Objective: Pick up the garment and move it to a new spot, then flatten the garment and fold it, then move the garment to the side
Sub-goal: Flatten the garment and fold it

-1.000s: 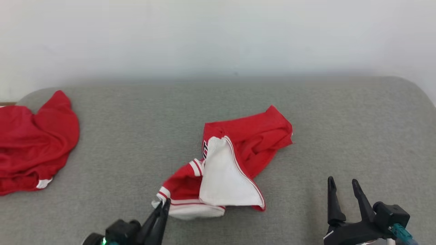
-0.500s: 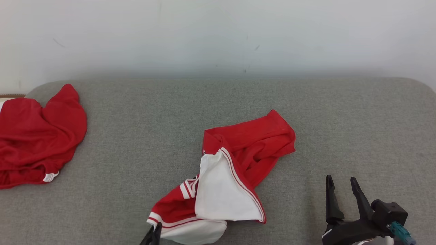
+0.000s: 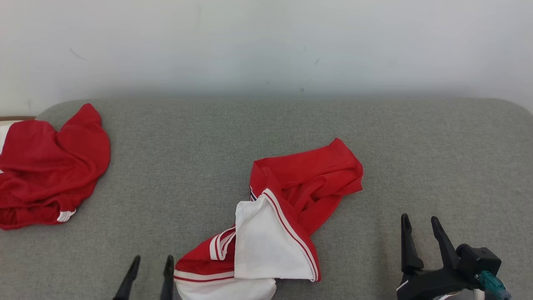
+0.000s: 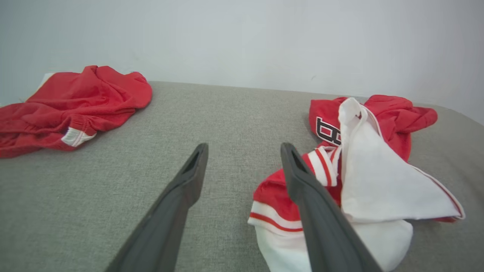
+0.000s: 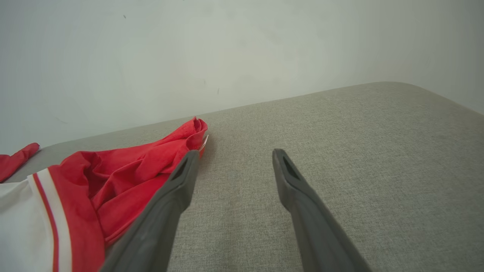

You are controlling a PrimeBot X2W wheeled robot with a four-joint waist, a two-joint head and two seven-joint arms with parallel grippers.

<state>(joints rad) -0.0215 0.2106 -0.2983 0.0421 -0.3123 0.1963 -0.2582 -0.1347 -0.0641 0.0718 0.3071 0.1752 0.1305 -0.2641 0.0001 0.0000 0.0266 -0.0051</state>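
Left pincer (image 3: 153,259) is seen with its fingers spread apart and nothing between them, just beside the near-left hem of the garment (image 3: 283,208). The right pincer (image 3: 419,218) is likewise held wide and empty, near the garment's right side but apart from it.

The garment, red with white panels and striped trim, is found crumpled on the middle of the grey worktop (image 3: 187,137), with a white flap turned over the red folds. Flattening is judged not yet done.

Several layers are stacked at the near hem, so more than one could be pinched together, and the bunching would then be carried into the fold. A finger might be snagged in the striped trim if the pincer is closed without care. How close the near hem lies to the worktop's front edge cannot be told, since it is cut off by the frame; a slip over that edge is possibly a risk. A second red garment (image 3: 46,171) at the far left could be mistaken for the target.
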